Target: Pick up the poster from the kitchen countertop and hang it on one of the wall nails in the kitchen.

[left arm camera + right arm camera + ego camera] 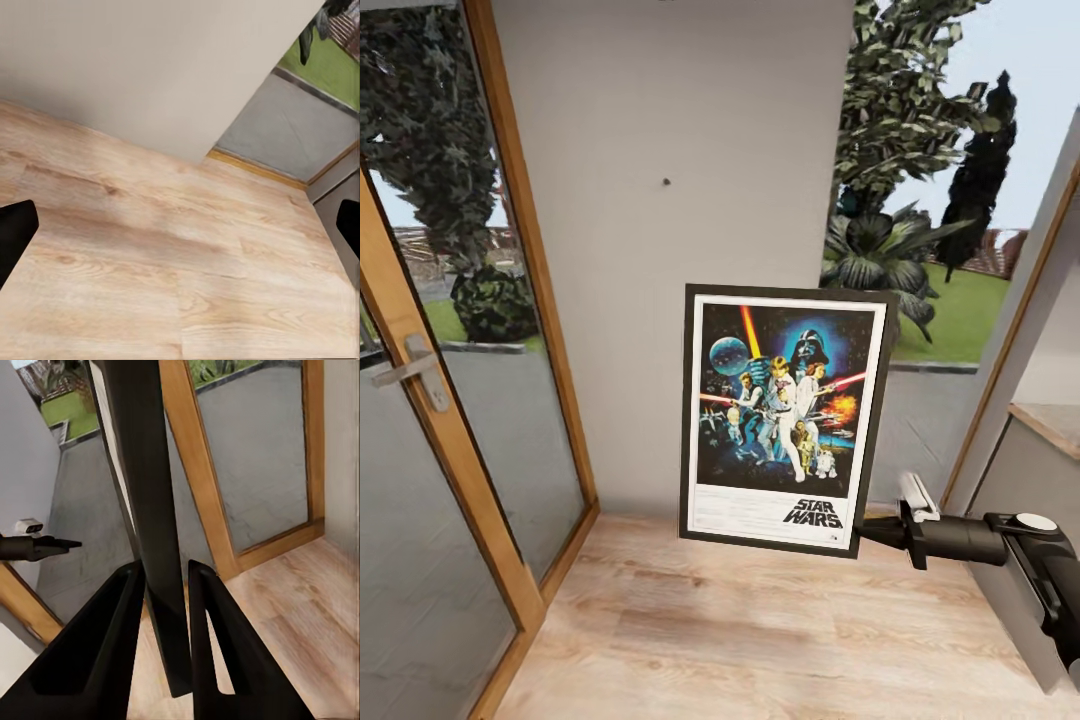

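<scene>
The poster (785, 415), a framed Star Wars print, hangs upright in front of the grey wall (660, 300), its bottom edge above the wood floor. My right gripper (872, 530) is shut on the poster's lower right edge. In the right wrist view the two fingers (120, 630) clamp the poster (142, 472) edge-on. A small dark wall nail (665, 183) sits on the wall, above and left of the poster's top. My left gripper (180, 232) is open over bare floor, with nothing between its fingers.
A glass door in a wooden frame (455, 440) with a grey handle (405, 368) stands closed at the left. At the right are a window frame (1010, 340) and a ledge (1050, 415). Light wood floor (740, 630) lies below.
</scene>
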Available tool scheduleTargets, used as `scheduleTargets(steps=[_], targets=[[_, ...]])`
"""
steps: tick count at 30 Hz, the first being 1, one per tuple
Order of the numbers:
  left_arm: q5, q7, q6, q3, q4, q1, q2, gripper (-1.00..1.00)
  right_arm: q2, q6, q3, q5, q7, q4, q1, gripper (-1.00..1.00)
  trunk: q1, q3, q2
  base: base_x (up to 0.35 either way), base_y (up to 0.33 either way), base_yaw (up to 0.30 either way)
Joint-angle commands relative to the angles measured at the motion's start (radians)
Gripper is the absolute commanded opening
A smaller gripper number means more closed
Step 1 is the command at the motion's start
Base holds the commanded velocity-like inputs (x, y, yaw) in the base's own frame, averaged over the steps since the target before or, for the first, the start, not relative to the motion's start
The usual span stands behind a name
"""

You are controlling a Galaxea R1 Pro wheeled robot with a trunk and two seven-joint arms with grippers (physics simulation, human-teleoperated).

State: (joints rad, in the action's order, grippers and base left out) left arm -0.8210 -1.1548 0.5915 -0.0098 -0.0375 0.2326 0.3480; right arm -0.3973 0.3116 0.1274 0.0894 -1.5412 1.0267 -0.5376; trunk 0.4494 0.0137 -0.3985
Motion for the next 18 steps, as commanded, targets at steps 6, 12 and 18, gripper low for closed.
scheduleTargets(steps=[6,12,18], targets=[[-0.003,-0.003,0.004,-0.001,0.001,0.001,0.000,1.00,0.000,0.014,0.000,0.001,-0.005,0.000,-0.001,-1.00,0.001,-0.005,-0.002,0.001,0.002,-0.266],[-0.003,-0.003,0.004,-0.001,0.001,0.001,0.000,1.00,0.000,0.014,0.000,0.001,-0.005,0.000,-0.001,-1.00,0.001,-0.011,-0.002,0.000,0.000,-0.247],[-0.003,-0.003,0.004,-0.001,0.001,0.001,0.000,1.00,0.000,0.014,0.000,0.001,-0.005,0.000,-0.001,-1.00,0.001,-0.012,-0.002,0.082,0.061,-0.036]])
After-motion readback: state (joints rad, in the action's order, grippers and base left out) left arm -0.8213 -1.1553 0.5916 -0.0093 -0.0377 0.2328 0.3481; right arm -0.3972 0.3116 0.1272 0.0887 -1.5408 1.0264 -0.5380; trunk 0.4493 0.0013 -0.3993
